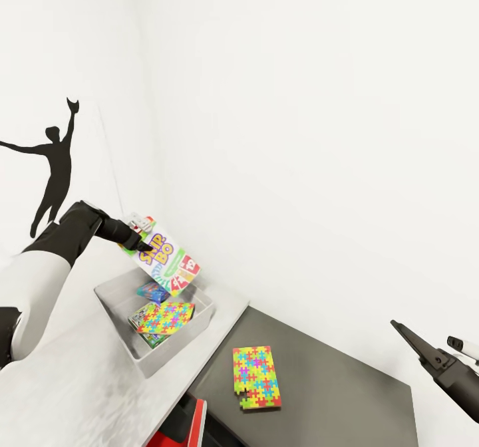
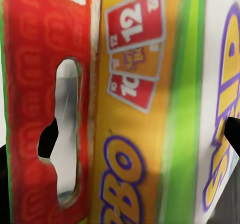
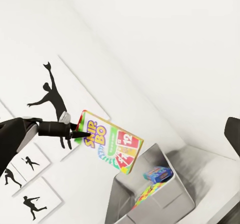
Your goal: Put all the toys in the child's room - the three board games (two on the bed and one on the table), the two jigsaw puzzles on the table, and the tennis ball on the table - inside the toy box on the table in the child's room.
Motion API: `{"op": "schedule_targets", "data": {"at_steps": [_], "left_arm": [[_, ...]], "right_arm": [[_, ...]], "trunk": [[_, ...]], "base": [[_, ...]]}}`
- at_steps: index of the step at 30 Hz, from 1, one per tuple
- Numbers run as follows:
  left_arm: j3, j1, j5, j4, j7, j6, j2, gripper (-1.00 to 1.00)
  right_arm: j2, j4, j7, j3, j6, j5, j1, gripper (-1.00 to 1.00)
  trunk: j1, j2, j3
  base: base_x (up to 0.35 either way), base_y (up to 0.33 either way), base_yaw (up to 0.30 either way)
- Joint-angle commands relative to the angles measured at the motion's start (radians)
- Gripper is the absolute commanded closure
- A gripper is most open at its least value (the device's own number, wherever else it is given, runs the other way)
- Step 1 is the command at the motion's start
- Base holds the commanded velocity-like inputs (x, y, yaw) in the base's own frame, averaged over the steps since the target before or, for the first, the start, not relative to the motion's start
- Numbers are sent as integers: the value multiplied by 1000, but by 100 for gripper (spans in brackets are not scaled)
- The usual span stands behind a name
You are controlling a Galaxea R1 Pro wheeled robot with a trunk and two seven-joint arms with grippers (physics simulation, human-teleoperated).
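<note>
One stiff, light white-green-red SKIP-BO card box [image 1: 166, 261] hangs tilted, its far-left edge pinched by the left gripper [image 1: 138, 239] above the grey bin [image 1: 110, 298].

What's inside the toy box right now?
In the toy box: a jigsaw puzzle leaning over a green-edged game box, and a blue game box. The floor beneath them is hidden. SKIP-BO box hangs above, in the left gripper.

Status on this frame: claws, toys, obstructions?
Left claw shut on SKIP-BO box, tilted above toy box. Right claw open. One jigsaw puzzle outside. No obstruction.
</note>
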Motion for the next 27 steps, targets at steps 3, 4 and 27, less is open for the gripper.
{"op": "schedule_targets", "data": {"at_steps": [3,4,27], "left_arm": [[-3,-1,-3,-3,-8,6,2,100],[-3,-1,-4,-3,-8,6,2,100],[-17,-1,-36,-6,-44,-31,23,100]], "right_arm": [[-1,0,-1,0,8,-7,1,-100],[-1,0,-1,0,8,-7,1,-100],[-2,0,-1,-1,28,-7,0,-100]], "trunk": [[0,-1,0],[0,-1,0],[0,-1,-28]], "base": [[0,0,0],[0,0,0],[0,0,0]]}}
